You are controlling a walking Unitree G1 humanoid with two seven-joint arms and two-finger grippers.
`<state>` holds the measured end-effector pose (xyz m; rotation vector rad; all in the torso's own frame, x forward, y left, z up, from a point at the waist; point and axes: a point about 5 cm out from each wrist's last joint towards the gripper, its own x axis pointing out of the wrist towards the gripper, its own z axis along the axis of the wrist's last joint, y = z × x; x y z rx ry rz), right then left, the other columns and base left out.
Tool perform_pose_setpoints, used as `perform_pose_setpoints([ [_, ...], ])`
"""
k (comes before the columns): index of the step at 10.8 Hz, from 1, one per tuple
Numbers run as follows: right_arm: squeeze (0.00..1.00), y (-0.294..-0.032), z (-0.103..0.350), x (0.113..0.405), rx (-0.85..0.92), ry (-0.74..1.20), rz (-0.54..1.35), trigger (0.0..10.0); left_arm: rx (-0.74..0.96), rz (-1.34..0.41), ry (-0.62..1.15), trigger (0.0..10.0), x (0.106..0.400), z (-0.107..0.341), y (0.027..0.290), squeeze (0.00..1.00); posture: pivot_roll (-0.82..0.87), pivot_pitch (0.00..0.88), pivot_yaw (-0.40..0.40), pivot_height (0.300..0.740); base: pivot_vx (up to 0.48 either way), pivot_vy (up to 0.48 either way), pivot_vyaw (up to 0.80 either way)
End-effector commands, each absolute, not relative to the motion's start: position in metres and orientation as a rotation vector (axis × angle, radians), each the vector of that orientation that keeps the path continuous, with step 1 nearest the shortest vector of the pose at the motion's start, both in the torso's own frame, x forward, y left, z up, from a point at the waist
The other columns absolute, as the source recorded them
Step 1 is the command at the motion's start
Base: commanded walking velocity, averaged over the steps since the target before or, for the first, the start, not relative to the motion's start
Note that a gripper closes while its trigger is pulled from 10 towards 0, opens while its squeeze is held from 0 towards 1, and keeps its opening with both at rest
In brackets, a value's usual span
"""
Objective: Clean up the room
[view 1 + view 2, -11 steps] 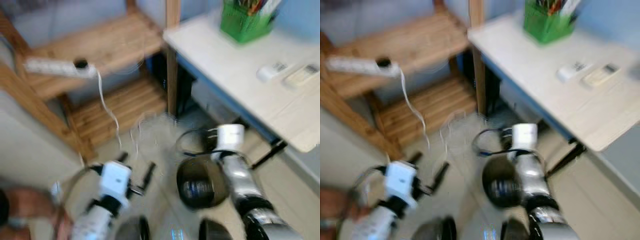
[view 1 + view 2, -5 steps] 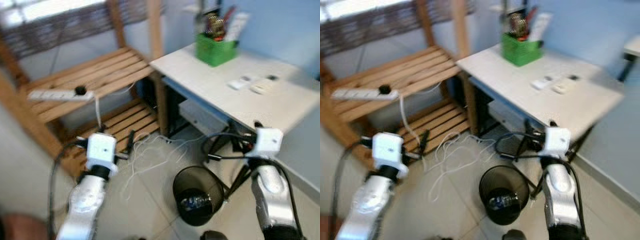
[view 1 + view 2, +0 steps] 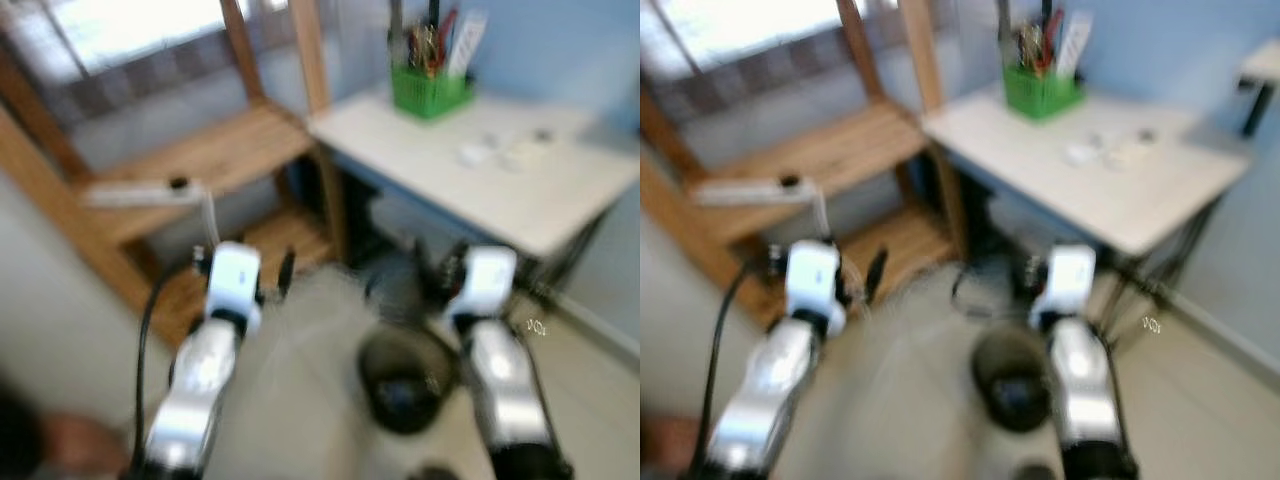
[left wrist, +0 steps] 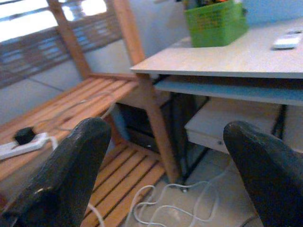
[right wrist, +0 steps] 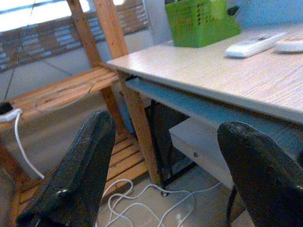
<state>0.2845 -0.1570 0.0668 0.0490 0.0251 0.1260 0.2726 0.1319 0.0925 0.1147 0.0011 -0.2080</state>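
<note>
Both head views are blurred; the two silver arms reach forward over a pale tiled floor (image 3: 300,400), the left gripper (image 4: 163,156) raised before a wooden shelf (image 3: 200,160), the right gripper (image 5: 161,161) raised before a pale counter (image 3: 470,170); in each wrist view the two black fingers (image 4: 71,170) stand wide apart with nothing between them, so both grippers are open and empty; the right gripper's fingers (image 5: 75,170) frame the counter's edge and the white drawer unit (image 5: 203,146) beneath it.

A black bin (image 3: 405,385) stands on the floor between the arms, just beside the right arm and near the counter's legs; something dark lies inside it, too blurred to name.

On the counter a green basket (image 5: 201,21) holds pens and tall things at the far corner; a white remote (image 5: 251,45) lies near it, apart from the basket.

A white power strip (image 4: 21,144) with a black plug lies on the shelf's upper board; white cables (image 5: 142,203) lie looped on the floor by the shelf's post.
</note>
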Motion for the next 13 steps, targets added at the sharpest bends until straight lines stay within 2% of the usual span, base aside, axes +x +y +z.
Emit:
perform_pose_setpoints([
  [1,0.00,-0.153,0.070,0.287,0.038,0.021,0.148,10.0,0.120,-0.204,-0.033,10.0,0.278,0.099,0.134,0.00,-0.20,0.000,0.196,0.740,0.379,-0.289,0.00],
  [2,0.00,-0.153,0.070,0.288,0.035,0.029,0.141,10.0,0.127,-0.198,-0.032,10.0,0.278,0.099,0.135,0.00,-0.19,0.000,0.196,0.740,0.405,0.000,0.00],
  [4,0.00,-0.164,0.069,0.287,0.038,0.020,0.092,10.0,0.122,-0.204,-0.031,10.0,0.274,0.095,0.139,0.00,-0.19,0.000,0.199,0.740,0.000,0.000,-0.75],
  [6,0.00,-0.192,0.077,0.271,-0.079,-0.072,0.004,10.0,0.157,-0.159,-0.111,10.0,0.246,0.091,0.168,0.00,-0.20,0.000,0.202,0.740,0.000,0.000,-0.75],
  [7,0.00,-0.198,0.074,0.268,-0.096,-0.053,-0.014,10.0,0.166,-0.149,-0.078,10.0,0.249,0.085,0.166,0.00,-0.20,0.000,0.202,0.740,0.000,0.000,-0.75],
  [9,0.00,-0.197,0.074,0.271,-0.114,-0.043,0.011,10.0,0.132,-0.163,-0.082,10.0,0.256,0.085,0.155,0.00,-0.21,0.000,0.141,0.740,0.000,0.000,-0.38],
  [10,0.00,-0.194,0.084,0.280,-0.154,-0.056,0.074,10.0,0.105,-0.205,-0.103,10.0,0.262,0.084,0.137,0.00,-0.21,0.000,0.070,0.740,0.000,0.000,0.00],
  [13,0.00,-0.206,0.102,0.306,-0.172,-0.054,0.114,10.0,0.087,-0.221,-0.110,10.0,0.279,0.086,0.119,0.00,-0.18,0.000,-0.023,0.740,0.000,0.000,0.00],
])
